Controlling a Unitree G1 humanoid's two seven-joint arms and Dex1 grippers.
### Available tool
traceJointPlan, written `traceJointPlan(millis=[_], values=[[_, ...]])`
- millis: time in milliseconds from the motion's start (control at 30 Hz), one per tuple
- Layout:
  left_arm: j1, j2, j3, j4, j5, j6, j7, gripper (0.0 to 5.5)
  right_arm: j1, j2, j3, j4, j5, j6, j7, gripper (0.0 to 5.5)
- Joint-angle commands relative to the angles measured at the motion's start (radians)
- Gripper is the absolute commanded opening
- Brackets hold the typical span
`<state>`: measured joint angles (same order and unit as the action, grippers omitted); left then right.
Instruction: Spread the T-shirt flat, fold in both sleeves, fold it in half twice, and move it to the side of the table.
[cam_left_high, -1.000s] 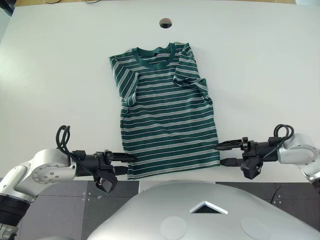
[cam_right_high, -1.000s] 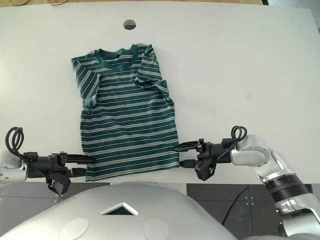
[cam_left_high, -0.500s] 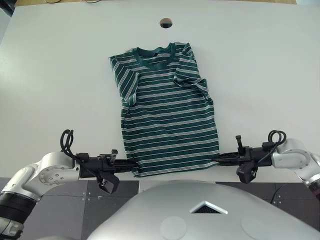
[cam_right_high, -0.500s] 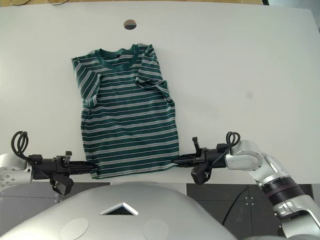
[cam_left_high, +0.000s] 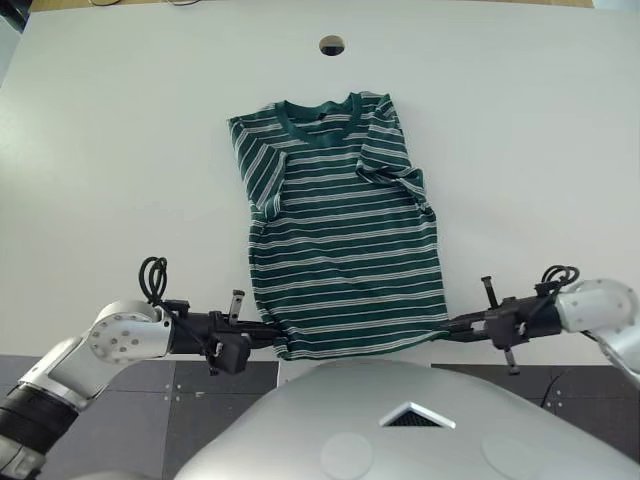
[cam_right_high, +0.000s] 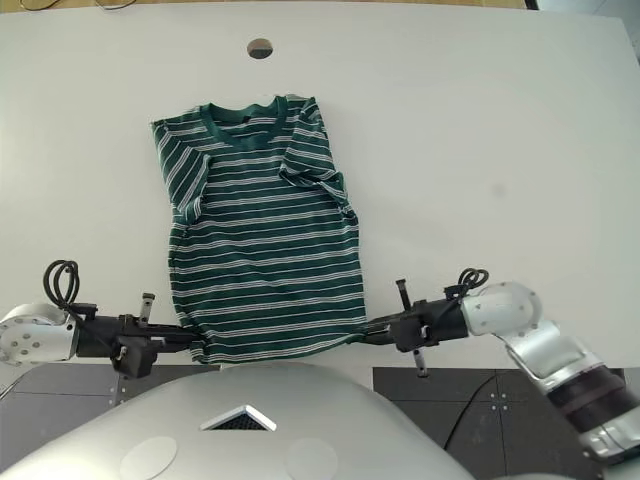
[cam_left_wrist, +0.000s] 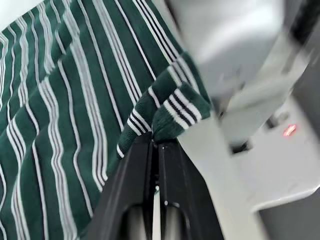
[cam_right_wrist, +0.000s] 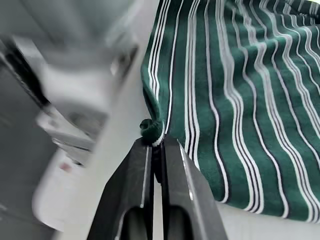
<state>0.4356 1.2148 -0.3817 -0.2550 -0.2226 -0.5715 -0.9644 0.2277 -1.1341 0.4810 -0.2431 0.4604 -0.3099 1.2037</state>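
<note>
The left gripper (cam_left_wrist: 156, 144) has its two black fingers pressed together on the near left corner of the dark green cotton T-shirt with thin white stripes (cam_left_high: 345, 255), and the right gripper (cam_right_wrist: 156, 136) is pinched in the same way on the near right corner. Each one holds only a small bunch of the hem (cam_left_high: 350, 348), right at the fingertips. This is what worries me. If the arms lift or carry the cloth for the first fold in half, so small a bite may slip out on one side, and the fold would then land crooked. If one arm rises faster than the other, the fabric would twist. The two sleeves, the left sleeve (cam_left_high: 262, 178) and the right sleeve (cam_left_high: 402, 172), look turned in onto the body; the right one is already a little rumpled, and a quick pull could throw them open. Both arms are low and stretched almost level along the near edge of the flat white table (cam_left_high: 530, 150). They come in from the outer sides, with the fingers pointing toward each other. The shirt lies spread in the middle of the table, its collar (cam_left_high: 318, 110) on the far side, near a small round hole (cam_left_high: 331, 45) in the tabletop.
</note>
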Motion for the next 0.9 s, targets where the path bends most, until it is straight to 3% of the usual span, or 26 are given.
traceJointPlan(millis=[33, 100, 200, 367, 533, 767, 900], values=[[-0.008, 0.144, 0.054, -0.279, -0.411, 0.272, -0.146, 0.12, -0.022, -0.069, -0.109, -0.143, 0.292, 0.254, 0.097, 0.10], [0.016, 0.196, 0.108, -0.374, -0.545, 0.348, -0.193, 0.12, -0.013, -0.068, -0.160, -0.171, 0.353, 0.318, 0.123, 0.10], [-0.005, 0.178, 0.202, -0.422, -0.656, 0.428, -0.200, 0.12, 0.002, -0.033, -0.229, -0.180, 0.374, 0.351, 0.142, 0.10], [-0.118, -0.013, 0.309, -0.297, -0.654, 0.475, -0.128, 0.12, -0.087, 0.155, -0.261, -0.109, 0.220, 0.296, 0.034, 0.10], [-0.198, -0.176, 0.366, -0.124, -0.540, 0.474, -0.084, 0.12, -0.250, 0.319, -0.279, 0.010, 0.056, 0.260, -0.084, 0.10], [-0.293, -0.308, 0.389, 0.117, -0.388, 0.460, -0.088, 0.12, -0.486, 0.491, -0.289, 0.201, -0.156, 0.209, -0.254, 0.10], [-0.387, -0.384, 0.390, 0.220, -0.229, 0.471, 0.048, 0.12, -0.596, 0.558, -0.265, 0.342, -0.306, 0.123, -0.332, 0.10]])
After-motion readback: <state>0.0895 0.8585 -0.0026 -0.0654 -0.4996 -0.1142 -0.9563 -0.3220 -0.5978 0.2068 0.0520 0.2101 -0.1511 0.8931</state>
